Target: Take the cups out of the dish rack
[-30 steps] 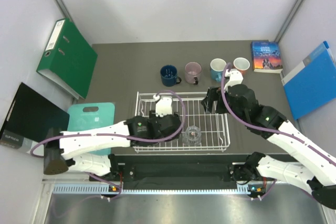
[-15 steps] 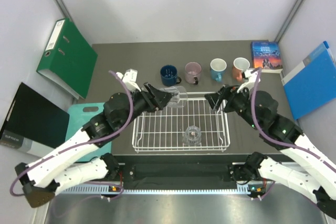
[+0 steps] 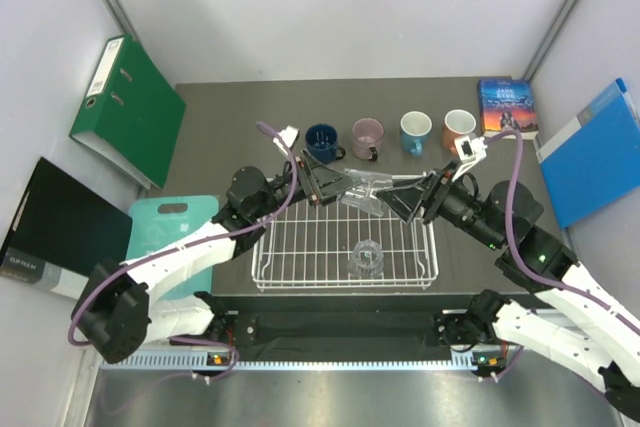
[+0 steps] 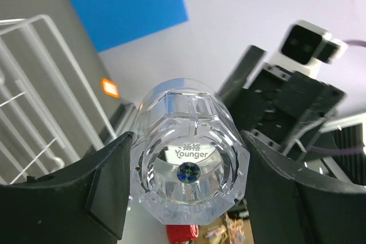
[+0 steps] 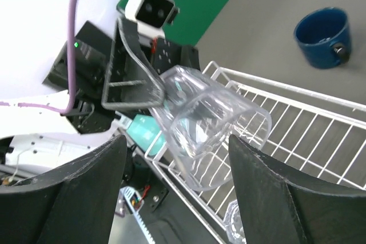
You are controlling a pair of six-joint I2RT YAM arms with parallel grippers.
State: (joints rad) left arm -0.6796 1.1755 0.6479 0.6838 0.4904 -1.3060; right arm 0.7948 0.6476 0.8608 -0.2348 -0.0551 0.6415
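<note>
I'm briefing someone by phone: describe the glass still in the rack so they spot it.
Start at the white wire dish rack in the middle of the dark table. Towards its near edge sits a clear tumbler, the only thing resting in it; its twin hangs in the left gripper above.

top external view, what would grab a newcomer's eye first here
A clear glass tumbler lies on its side in mid-air over the white wire dish rack's far edge, clamped in the left tool, its mouth toward the open right tool. A second clear tumbler stands in the rack; navy, mauve, light blue and orange mugs stand in a row beyond.
</note>
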